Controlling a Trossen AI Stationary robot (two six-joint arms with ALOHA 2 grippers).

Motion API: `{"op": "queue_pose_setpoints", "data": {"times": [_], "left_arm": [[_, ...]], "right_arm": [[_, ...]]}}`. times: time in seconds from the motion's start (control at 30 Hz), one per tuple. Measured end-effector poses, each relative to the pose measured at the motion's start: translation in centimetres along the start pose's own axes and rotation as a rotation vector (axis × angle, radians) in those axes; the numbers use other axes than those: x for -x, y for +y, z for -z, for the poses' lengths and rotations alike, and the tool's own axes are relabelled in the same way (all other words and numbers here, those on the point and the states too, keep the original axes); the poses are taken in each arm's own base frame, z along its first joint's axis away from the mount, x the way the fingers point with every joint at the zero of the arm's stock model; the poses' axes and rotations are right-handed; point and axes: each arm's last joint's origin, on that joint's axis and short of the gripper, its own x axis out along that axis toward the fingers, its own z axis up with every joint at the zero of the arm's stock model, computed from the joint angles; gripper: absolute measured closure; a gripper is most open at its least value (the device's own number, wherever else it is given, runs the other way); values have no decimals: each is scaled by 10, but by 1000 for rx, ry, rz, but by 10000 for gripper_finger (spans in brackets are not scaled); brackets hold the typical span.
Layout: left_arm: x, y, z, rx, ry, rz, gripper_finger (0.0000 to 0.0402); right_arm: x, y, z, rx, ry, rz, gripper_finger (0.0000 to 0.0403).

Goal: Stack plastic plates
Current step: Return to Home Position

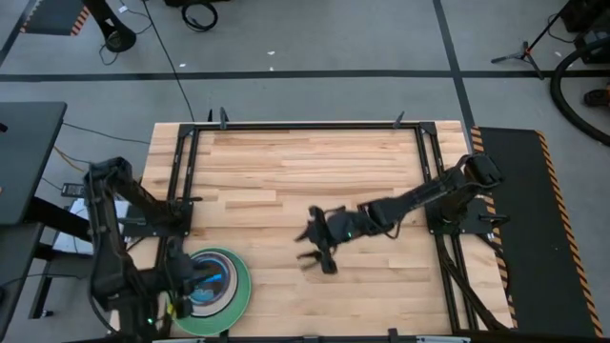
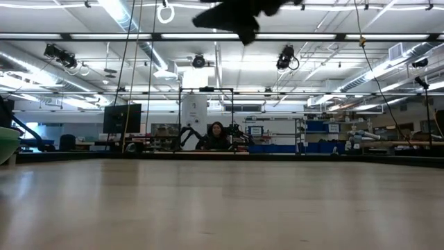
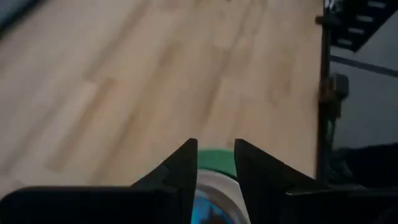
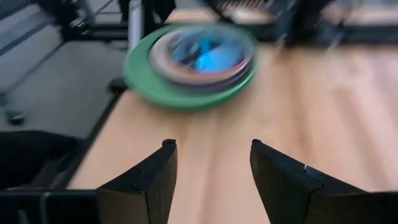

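Note:
The plates form one stack (image 1: 227, 286) at the table's near-left corner: a large green plate at the bottom, purple and white plates on it, and translucent cyan on top. The right wrist view shows the stack (image 4: 193, 59) ahead, and the low view shows its green rim (image 2: 5, 142) at the picture's left edge. My left gripper (image 1: 183, 292) is over the stack's left part. Its fingers (image 3: 216, 146) are a little apart, with green rim (image 3: 214, 158) and white plate showing between them. My right gripper (image 1: 319, 255) hangs open and empty above the table's middle (image 4: 211, 149), raised high (image 2: 236, 21).
Bare wooden tabletop (image 1: 305, 171) stretches from the stack to the far and right edges. Black frame rails (image 1: 181, 162) run along the table's left and right sides. A person (image 2: 217, 135) sits far behind the table.

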Motion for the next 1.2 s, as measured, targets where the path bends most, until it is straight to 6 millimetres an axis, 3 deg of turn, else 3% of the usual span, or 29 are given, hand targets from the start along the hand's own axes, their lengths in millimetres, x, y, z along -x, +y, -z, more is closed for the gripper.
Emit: {"op": "queue_pose_setpoints", "data": {"times": [0.23,0.53,0.83,1.03,1.2], "left_arm": [[5,30,-26,-110,-72,-57,287],[-16,57,-71,-156,-56,-143,297],[-47,79,-123,-246,-1,-63,350],[-53,106,-143,-319,-11,-106,378],[-54,129,-157,-336,-108,-22,396]], "right_arm": [[8,-41,-46,120,-105,109,194],[17,-70,-42,194,19,200,194],[50,-105,-60,242,-62,269,199],[66,-122,-33,199,-124,272,200],[96,-127,-2,112,-272,330,207]]}}
